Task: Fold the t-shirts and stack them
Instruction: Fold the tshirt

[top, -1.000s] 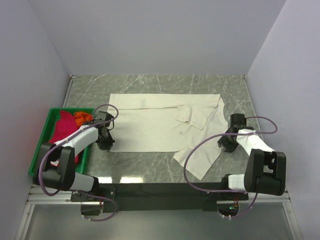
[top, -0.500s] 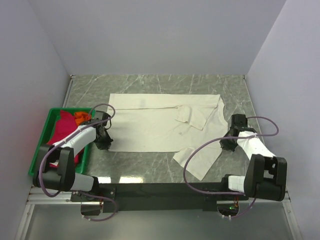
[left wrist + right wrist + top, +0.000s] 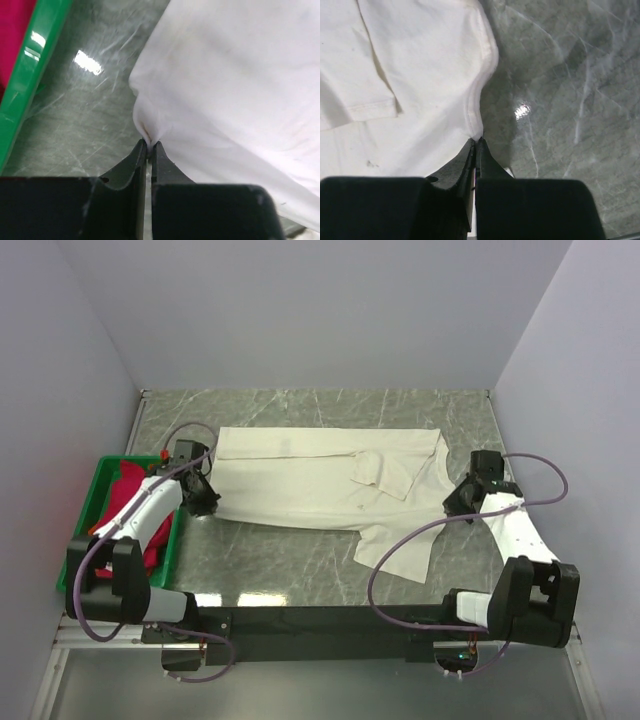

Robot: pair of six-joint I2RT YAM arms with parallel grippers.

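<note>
The shirt (image 3: 320, 485) lies partly folded on the table (image 3: 290, 560), its near edge lifted, long axis running left to right between the arms. The left gripper (image 3: 149, 146) is pinched shut on its left edge and the right gripper (image 3: 476, 141) on its right edge, so each arm's got its own end.

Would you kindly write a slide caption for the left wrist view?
Left gripper pinching the cream t-shirt at its edge, above the marble table, green crate at left.

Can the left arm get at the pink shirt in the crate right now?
Probably not yet: the left gripper is shut on the cream shirt. The pink shirt lies exposed right beside it, though.
</note>
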